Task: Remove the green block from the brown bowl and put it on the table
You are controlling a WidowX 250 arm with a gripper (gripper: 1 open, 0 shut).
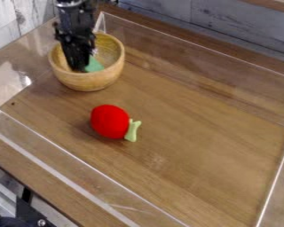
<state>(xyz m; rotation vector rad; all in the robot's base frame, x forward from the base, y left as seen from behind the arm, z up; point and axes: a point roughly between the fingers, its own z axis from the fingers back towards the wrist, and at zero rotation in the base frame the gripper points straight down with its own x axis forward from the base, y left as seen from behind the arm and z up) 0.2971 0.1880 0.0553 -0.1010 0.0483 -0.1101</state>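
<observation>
**Sam:** What do you see from your seat?

**Me:** The biggest thing I see is the table (192, 124). It is brown wood with lines in it. Clear plastic walls (245, 49) stand along its edges.

**Sam:** And what is on it?

**Me:** The brown bowl (88, 78) sits near the far left corner. It is round, light tan and has thick walls. My arm comes down from the top of the picture, right over that bowl.

**Sam:** Where is the pincer?

**Me:** The gripper (78, 62) is black and points straight down. Its tips are inside the bowl, on the left part of it.

**Sam:** Is it open or closed?

**Me:** The fingers look pulled close together, down at the green block (95, 65). I can only see a bit of green poking out on the right side of the fingers. So I think it is squeezing the block, but the fingers hide most of it.

**Sam:** So where is the block?

**Me:** It is in the bowl, down near the bottom. It is not out on the table.

**Sam:** Anything else?

**Me:** Yes, a red ball (107, 121) lies near the middle of the table, well apart from the bowl. A small pale green stub (134, 131) sticks out of its right side.
</observation>
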